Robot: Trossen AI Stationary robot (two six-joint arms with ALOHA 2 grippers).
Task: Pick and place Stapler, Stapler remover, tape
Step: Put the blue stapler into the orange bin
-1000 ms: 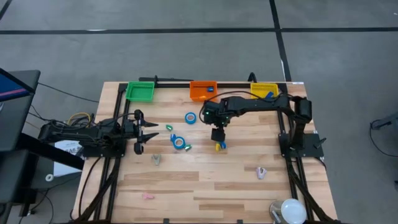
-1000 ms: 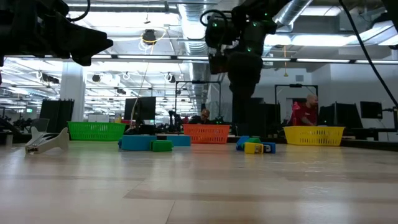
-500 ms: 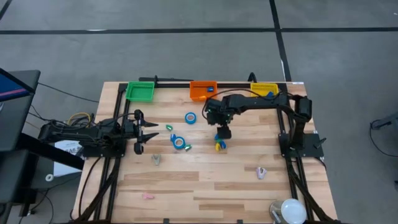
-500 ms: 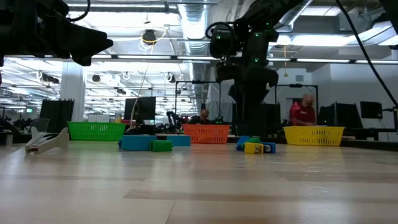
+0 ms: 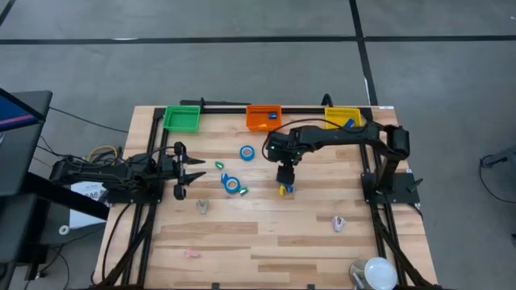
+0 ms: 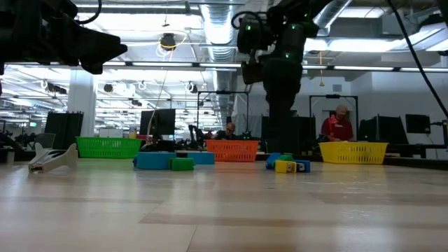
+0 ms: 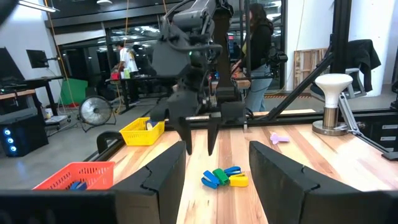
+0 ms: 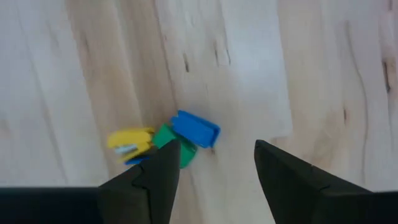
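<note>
Fingers of the right gripper (image 8: 211, 165) stand apart above the stapler (image 8: 163, 140), lying off to one side on the table (image 5: 266, 234). Descending off-centre might knock it away. Left gripper (image 5: 192, 170), parted, waits at the table's left edge. People stand beyond.

Grey concrete floor (image 5: 242, 72) around table, dark seam lines crossing it. Pale wood plank tabletop (image 5: 266, 234). Large open hall behind: exposed ceiling ducts (image 6: 210, 17), rows of strip lights, black metal frames. Person in red top (image 6: 337, 129) at far desk. Standing person in dark clothes (image 7: 258, 40), floor fan (image 7: 93, 113), monitors (image 7: 36, 59), wooden crates (image 7: 309, 62).
</note>
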